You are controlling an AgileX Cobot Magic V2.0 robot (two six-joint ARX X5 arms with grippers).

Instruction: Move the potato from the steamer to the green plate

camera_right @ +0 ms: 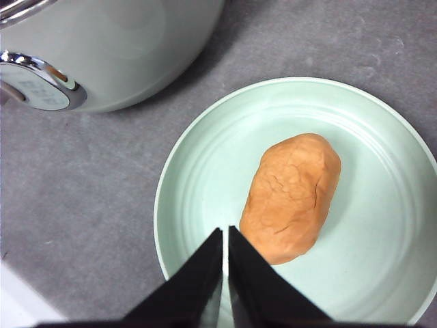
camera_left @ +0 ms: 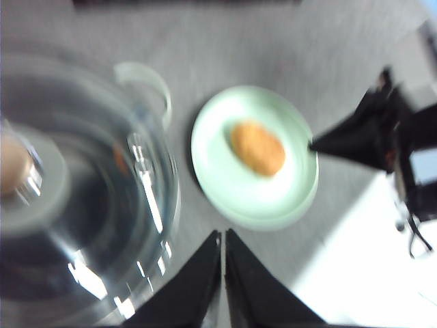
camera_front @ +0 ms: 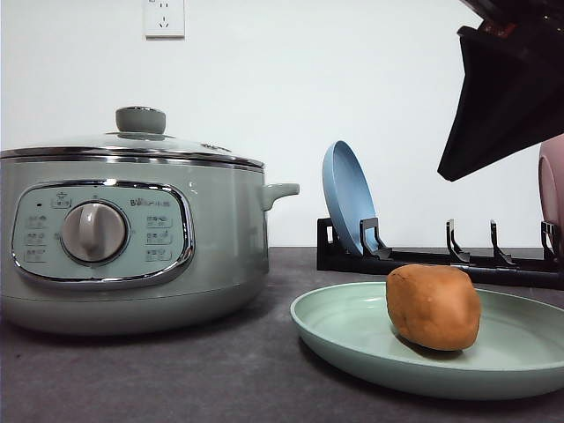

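1. The lumpy orange-brown potato (camera_right: 292,197) lies on its side in the wide, pale mint-green plate (camera_right: 205,157). No gripper touches it.
2. The black right gripper (camera_right: 224,236) hangs above the plate, just beside the potato. Its fingers are pressed together and hold nothing.
3. The black left gripper (camera_left: 222,239) is up high. Its fingers are closed too, and empty.
4. The big round sage-green steamer (camera_front: 132,238) sits near the plate with its lid on.
5. The table (camera_front: 176,370) is dark grey. Behind it stand a black rack (camera_front: 441,256) holding a blue plate (camera_front: 348,196), and a white wall (camera_front: 352,70).
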